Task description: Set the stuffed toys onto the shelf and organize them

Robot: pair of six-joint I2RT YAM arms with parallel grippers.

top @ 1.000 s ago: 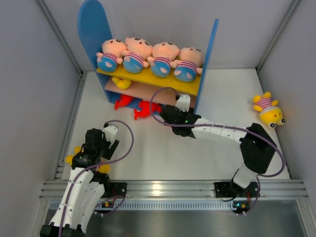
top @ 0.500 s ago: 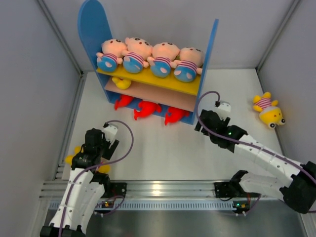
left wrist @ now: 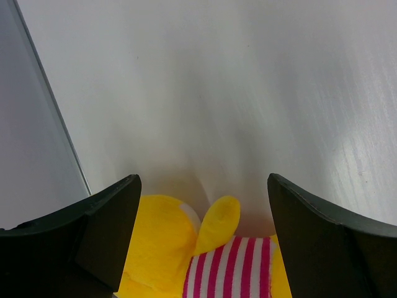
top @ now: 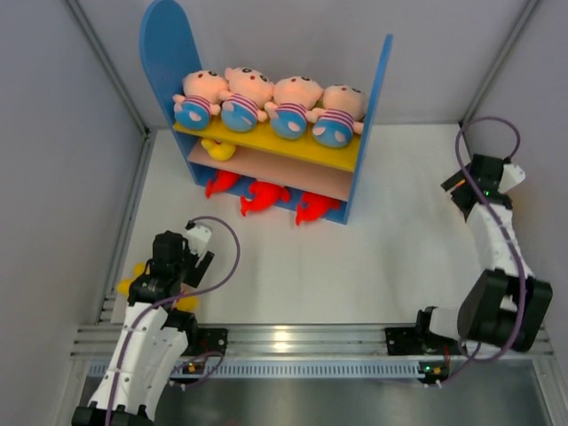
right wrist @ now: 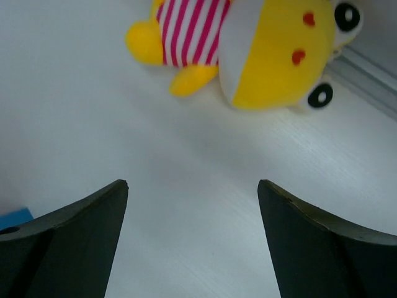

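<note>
The shelf (top: 266, 147) stands at the back, with several baby dolls (top: 266, 102) lying in a row on its yellow upper board. A yellow toy (top: 217, 149) lies on the lower board at the left. Three red sharks (top: 266, 195) lie along the shelf's front foot. My left gripper (left wrist: 201, 186) is open, its fingers on either side of a yellow striped-shirt toy (left wrist: 205, 254) at the near left (top: 133, 284). My right gripper (right wrist: 192, 186) is open and empty. A second yellow striped toy (right wrist: 248, 43) lies just beyond its fingertips, hidden under the arm (top: 484, 182) in the top view.
Grey walls close in on both sides, with a metal rail (left wrist: 49, 124) along the left wall foot and another (right wrist: 366, 68) by the right toy. The aluminium frame (top: 293, 342) runs along the near edge.
My right arm has swung from the shelf's front across to the far right, over the yellow toy. A third red shark now lies at the shelf's foot. The left arm has not moved.
</note>
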